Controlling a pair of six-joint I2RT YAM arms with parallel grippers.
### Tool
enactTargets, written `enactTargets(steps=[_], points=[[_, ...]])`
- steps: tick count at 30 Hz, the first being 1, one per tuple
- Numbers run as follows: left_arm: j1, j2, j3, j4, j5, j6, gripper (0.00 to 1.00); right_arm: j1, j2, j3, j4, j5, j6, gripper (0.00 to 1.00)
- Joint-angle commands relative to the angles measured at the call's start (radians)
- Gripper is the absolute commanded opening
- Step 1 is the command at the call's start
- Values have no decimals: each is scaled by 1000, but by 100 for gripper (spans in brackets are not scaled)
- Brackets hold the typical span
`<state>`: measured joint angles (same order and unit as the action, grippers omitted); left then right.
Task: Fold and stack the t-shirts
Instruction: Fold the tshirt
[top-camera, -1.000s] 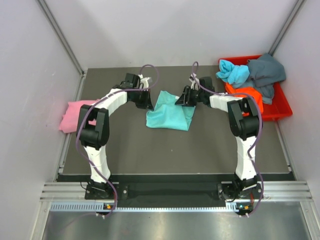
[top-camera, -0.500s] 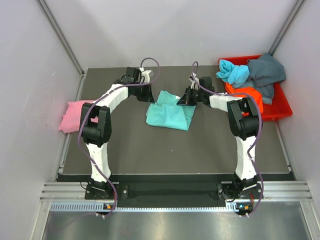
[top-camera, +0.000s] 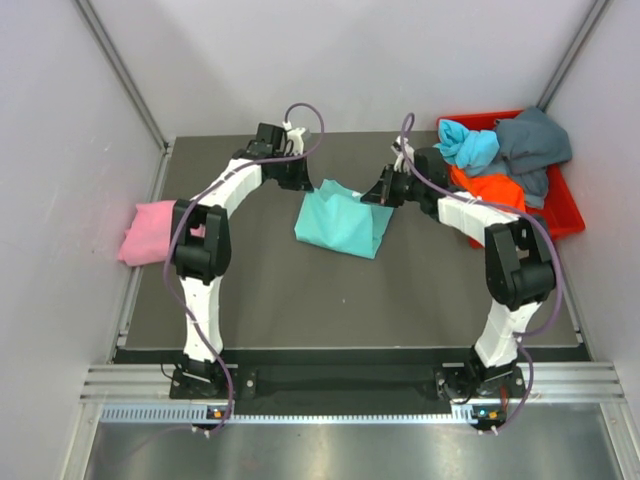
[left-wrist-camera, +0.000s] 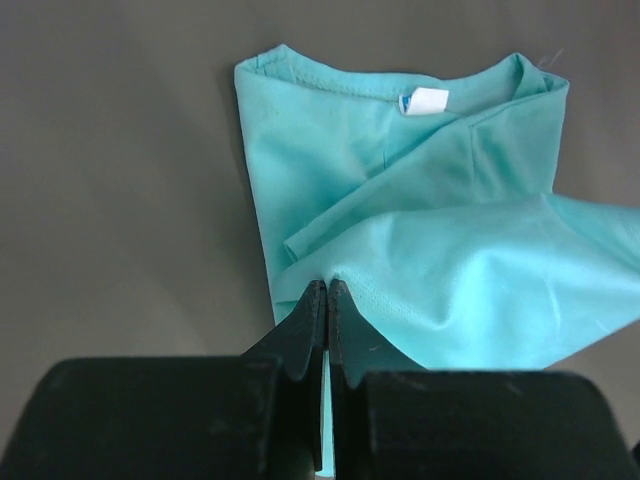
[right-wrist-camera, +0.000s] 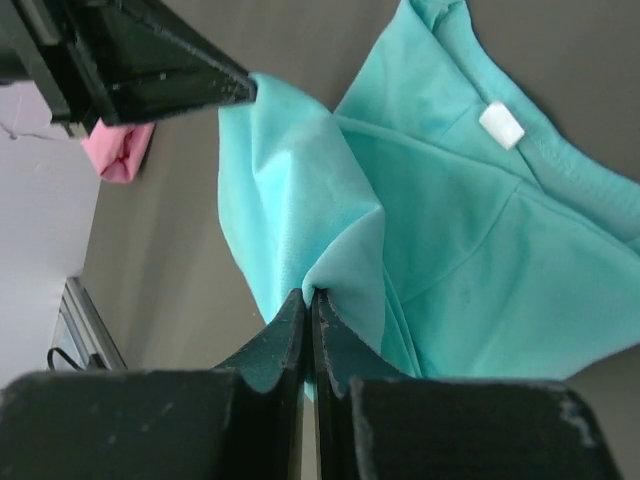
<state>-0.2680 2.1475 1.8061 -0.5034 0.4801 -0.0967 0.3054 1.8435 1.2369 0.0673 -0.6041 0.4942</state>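
Observation:
The teal t-shirt lies partly folded mid-table, its far edge lifted off the mat. My left gripper is shut on the cloth's far left corner. My right gripper is shut on the far right corner. The collar with its white label lies flat on the mat beyond the lifted fold. In the right wrist view the left gripper's fingers show at the upper left, pinching the same edge. A folded pink t-shirt rests at the table's left edge.
A red bin at the far right holds light blue, orange and dark grey-blue shirts. Grey walls close in on both sides of the dark mat.
The right gripper has closed on the teal shirt's corner. Both grippers have moved away from the arm bases and the shirt's far edge has risen with them.

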Motion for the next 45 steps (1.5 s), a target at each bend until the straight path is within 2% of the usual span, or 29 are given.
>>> enactTargets(steps=[1, 6, 23, 29, 33, 35, 36, 38, 39, 40, 42, 43, 45], points=[[-3, 31, 85, 9, 0, 20, 0, 3, -78, -56, 22, 18, 1, 0], [-25, 92, 177, 9, -23, 38, 0, -20, -107, -105, 19, 27, 0, 0], [-96, 229, 369, 60, -78, 48, 0, -115, -98, -103, 8, 55, -22, 0], [-109, 301, 439, 97, -127, 48, 0, -141, -24, -71, 12, 76, -51, 0], [-111, 348, 479, 124, -172, 46, 0, -155, 68, 19, -6, 95, -85, 0], [-111, 357, 499, 147, -186, 48, 8, -158, 95, 51, -15, 110, -95, 0], [-109, 365, 506, 152, -196, 45, 35, -158, 118, 77, -27, 130, -98, 1], [-115, 368, 530, 157, -256, 43, 58, -158, 132, 96, -30, 133, -101, 4], [-119, 364, 539, 160, -280, 55, 64, -157, 137, 107, -37, 135, -98, 16], [-125, 358, 552, 158, -313, 61, 77, -157, 137, 111, -41, 142, -94, 22], [-128, 332, 581, 158, -392, 68, 83, -157, 119, 115, -52, 155, -89, 39], [-128, 316, 584, 155, -409, 65, 87, -157, 108, 113, -57, 165, -89, 41], [-128, 269, 578, 138, -434, 58, 89, -158, 67, 102, -66, 179, -89, 45]])
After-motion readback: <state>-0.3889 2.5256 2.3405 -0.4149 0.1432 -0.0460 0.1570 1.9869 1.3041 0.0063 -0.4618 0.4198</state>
